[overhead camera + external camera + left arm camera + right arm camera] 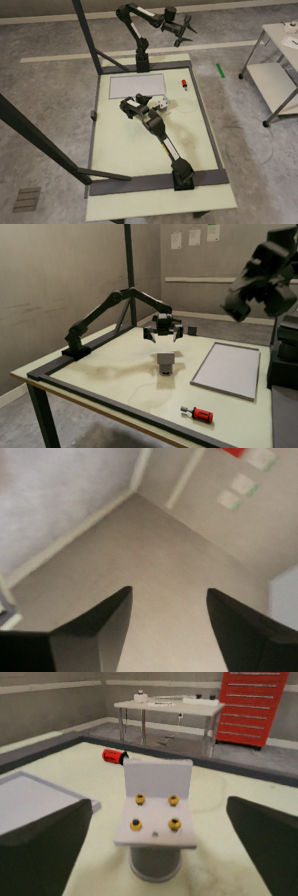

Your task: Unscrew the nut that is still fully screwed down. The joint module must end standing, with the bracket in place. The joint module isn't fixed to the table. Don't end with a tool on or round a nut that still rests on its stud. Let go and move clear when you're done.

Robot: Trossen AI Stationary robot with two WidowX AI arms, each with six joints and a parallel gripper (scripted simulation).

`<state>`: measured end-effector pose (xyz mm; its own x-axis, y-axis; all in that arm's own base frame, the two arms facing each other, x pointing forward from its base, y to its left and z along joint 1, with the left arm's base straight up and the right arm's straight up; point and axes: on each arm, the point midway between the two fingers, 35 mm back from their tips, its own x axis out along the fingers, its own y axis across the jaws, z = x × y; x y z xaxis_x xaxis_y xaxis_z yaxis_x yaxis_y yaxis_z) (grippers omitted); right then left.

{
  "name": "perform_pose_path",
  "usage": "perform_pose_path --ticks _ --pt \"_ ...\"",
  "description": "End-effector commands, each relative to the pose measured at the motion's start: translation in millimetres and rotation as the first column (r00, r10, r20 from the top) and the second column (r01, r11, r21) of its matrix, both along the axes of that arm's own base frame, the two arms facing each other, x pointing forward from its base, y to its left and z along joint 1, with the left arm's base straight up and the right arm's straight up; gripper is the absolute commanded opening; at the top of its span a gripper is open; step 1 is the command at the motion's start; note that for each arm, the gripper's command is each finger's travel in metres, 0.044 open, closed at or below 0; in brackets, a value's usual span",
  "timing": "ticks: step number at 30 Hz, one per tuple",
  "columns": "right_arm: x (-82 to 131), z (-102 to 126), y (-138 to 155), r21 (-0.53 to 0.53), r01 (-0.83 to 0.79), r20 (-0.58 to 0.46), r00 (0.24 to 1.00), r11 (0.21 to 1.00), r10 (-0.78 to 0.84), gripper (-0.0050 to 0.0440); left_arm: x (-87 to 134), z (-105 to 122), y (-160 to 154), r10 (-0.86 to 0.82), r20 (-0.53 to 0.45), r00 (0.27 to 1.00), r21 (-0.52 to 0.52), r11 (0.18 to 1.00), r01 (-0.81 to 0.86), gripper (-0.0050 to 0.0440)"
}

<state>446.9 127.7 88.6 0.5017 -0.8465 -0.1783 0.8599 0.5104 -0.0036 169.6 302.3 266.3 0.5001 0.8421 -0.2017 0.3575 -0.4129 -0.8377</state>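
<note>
The joint module [163,110] [165,370] [155,864], a grey cylinder, stands upright on the table. The L-shaped bracket [165,358] [157,779] sits on top, with several brass nuts on its flat plate; one nut [174,824] is at the near right in the right wrist view. I cannot tell which is fully down. A red-handled nut driver [184,83] [202,415] [113,756] lies on the table. My right gripper [155,102] [164,341] [159,804] is open and empty, above and behind the module in the exterior view. My left gripper [194,37] [169,594] is partly open, empty and raised high.
A shallow grey tray [133,86] [228,374] [40,802] lies beside the module, on the left arm's side. Dark frame rails edge the table, with uprights on one side. A small dark block [93,115] [192,330] stands at that side's rail.
</note>
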Motion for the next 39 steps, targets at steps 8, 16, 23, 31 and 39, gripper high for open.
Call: perform_pose_path --ticks 8,16,23,31,39 --pt "3 -24 2 0.006 0.004 0.022 1.0 1.0 -0.004 0.04 16 -28 20 -0.035 -0.064 0.997 -0.141 0.99 0.026 0.0215" --pt "0 -65 0 -0.004 0.002 0.007 1.0 1.0 -0.002 0.04 29 -88 32 -0.093 -0.153 0.984 -0.361 0.932 0.033 0.0215" --pt "0 -75 -1 -0.002 0.002 0.009 1.0 1.0 -0.002 0.04 33 -103 35 -0.112 -0.173 0.979 -0.413 0.91 0.031 0.0215" --pt "2 -66 1 0.015 0.003 0.031 1.0 1.0 -0.004 0.04 37 -164 31 -0.181 -0.227 0.957 -0.614 0.789 0.003 0.0215" --pt "2 -66 1 0.015 0.003 0.031 1.0 1.0 -0.004 0.04 39 -194 29 -0.222 -0.25 0.942 -0.7 0.713 -0.017 0.0215"
